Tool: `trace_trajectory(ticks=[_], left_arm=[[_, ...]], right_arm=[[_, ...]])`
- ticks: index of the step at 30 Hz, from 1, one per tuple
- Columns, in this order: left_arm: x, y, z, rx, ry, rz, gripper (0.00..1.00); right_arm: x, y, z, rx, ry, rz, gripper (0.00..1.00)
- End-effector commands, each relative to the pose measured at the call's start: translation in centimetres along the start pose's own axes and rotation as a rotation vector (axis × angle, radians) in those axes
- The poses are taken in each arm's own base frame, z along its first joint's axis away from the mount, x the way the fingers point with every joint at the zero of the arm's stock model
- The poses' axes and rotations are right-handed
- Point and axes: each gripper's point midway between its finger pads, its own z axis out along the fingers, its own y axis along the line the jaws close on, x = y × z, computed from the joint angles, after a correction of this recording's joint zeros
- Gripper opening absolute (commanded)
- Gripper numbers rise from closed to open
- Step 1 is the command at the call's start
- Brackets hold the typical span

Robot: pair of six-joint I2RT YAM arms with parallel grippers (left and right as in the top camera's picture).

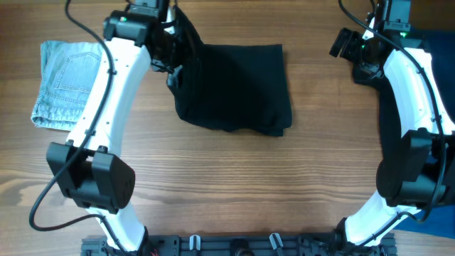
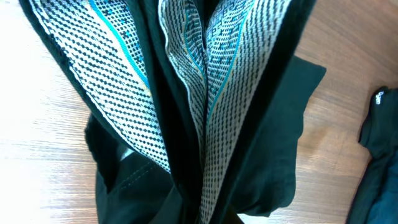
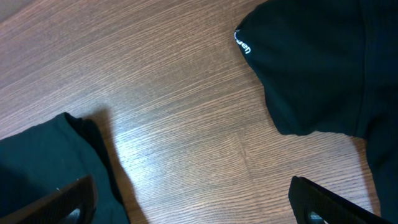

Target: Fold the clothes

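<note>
The clothes, a plain black garment, lie spread on the wooden table at the top middle. Their left edge is bunched and lifted, and my left gripper is shut on it. In the left wrist view the black fabric hangs in folds from the gripper, showing a grey mesh lining with a teal seam; the fingertips are buried in cloth. My right gripper hovers to the right of the garment, apart from it. In its own view it stands open over bare wood, with a garment corner by the left finger.
A folded light-blue denim piece lies at the far left. Another dark cloth with a small white logo lies just beyond the right gripper. Bright blue cloth shows at the right edge behind the right arm.
</note>
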Motion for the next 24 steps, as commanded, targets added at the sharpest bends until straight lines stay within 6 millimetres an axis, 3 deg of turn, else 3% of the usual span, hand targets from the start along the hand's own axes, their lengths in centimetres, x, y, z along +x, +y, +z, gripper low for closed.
trace_trajectory(ticks=[1, 4, 5, 8, 12, 14, 22, 24], left_arm=[[-0.6, -3.6, -1.8, 0.054, -0.094, 0.016, 0.04], [-0.2, -7.9, -1.5, 0.133, -0.147, 0.078, 0.04], [0.2, -10.6, -0.8, 0.174, -0.176, 0.126, 0.05], [1.9, -13.5, 0.9, 0.196, -0.178, 0.185, 0.08], [5.0, -14.5, 5.5, 0.112, -0.128, 0.256, 0.09], [6.3, -14.7, 7.3, 0.085, -0.101, 0.373, 0.07], [7.4, -14.4, 8.2, 0.044, -0.087, 0.447, 0.12], [7.6, -14.4, 8.8, 0.045, -0.072, 0.447, 0.26]], right_arm=[[0.5, -0.6, 0.8, 0.028, 0.017, 0.003, 1.0], [0.5, -0.6, 0.8, 0.028, 0.017, 0.003, 0.99], [0.5, -0.6, 0.8, 0.028, 0.017, 0.003, 1.0], [0.5, -0.6, 0.8, 0.028, 0.017, 0.003, 0.99], [0.5, -0.6, 0.8, 0.028, 0.017, 0.003, 0.99], [0.5, -0.6, 0.8, 0.028, 0.017, 0.003, 0.99], [0.5, -0.6, 0.8, 0.028, 0.017, 0.003, 1.0], [0.5, -0.6, 0.8, 0.028, 0.017, 0.003, 0.99]])
